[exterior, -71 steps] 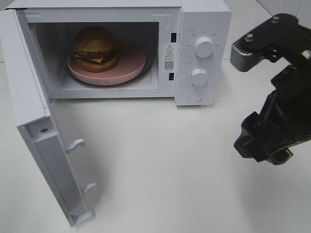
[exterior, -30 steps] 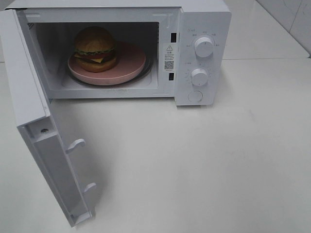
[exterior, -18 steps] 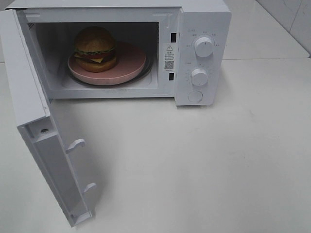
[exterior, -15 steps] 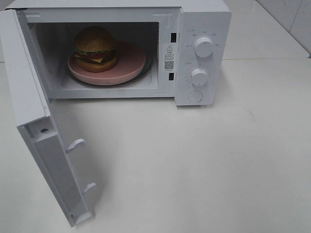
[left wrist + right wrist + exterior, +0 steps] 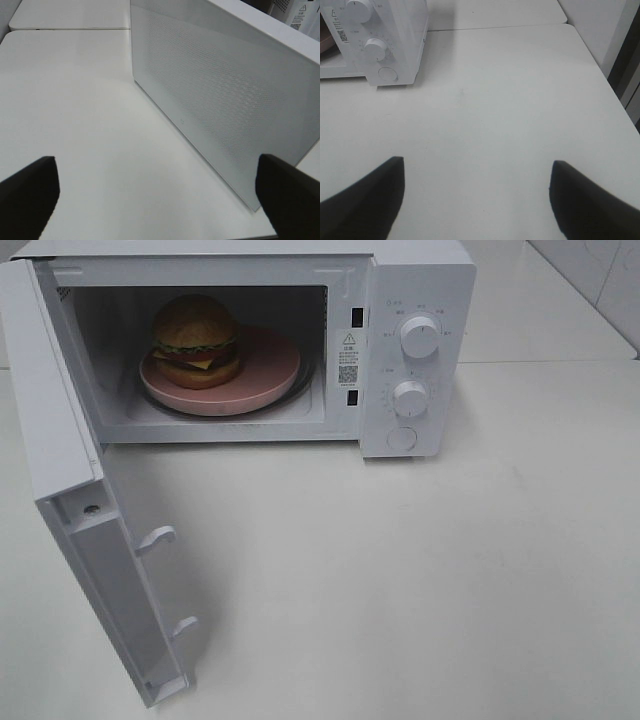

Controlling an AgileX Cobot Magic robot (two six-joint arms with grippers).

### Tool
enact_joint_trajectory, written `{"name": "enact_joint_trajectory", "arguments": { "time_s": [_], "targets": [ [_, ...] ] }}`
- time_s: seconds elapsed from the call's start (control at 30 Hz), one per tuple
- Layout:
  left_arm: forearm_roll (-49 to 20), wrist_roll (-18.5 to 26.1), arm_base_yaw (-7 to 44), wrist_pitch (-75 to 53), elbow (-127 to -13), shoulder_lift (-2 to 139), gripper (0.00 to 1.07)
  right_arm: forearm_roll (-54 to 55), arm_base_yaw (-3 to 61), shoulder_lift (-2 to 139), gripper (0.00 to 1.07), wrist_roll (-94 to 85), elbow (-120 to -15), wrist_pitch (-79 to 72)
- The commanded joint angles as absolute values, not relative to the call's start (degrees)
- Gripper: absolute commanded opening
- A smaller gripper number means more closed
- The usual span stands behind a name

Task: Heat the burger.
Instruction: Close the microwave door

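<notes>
Just outside the open door (image 5: 225,100) of the microwave (image 5: 415,350), the left gripper (image 5: 159,200) hangs over the white surface (image 5: 420,580), jaws spread wide, holding nothing and touching nothing. In front of the microwave on its control-panel (image 5: 380,45) side, the right gripper (image 5: 477,200) also stands well open and empty above the surface. The burger (image 5: 196,340) sits inside the microwave on a pink plate (image 5: 265,370), toward the door's hinge side. The door juts forward from the microwave, its latch hooks (image 5: 155,537) facing inward. The surface in front of the microwave lies broad and flat.
</notes>
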State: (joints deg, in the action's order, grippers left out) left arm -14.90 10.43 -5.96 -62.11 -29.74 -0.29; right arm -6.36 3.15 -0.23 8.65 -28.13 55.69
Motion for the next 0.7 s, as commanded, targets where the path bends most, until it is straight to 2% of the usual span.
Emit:
{"name": "enact_joint_trajectory", "arguments": {
  "time_s": [0.03, 0.7],
  "targets": [
    [-14.9, 10.3, -6.1, -61.4, -29.6, -1.3, 1.00, -6.6, 2.8, -1.8, 0.76, 8.0, -28.1, 55.2],
    [-14.9, 10.3, -6.1, -61.4, -29.6, -1.3, 1.00, -6.6, 2.8, -1.8, 0.76, 8.0, -28.1, 55.2]
  ]
}}
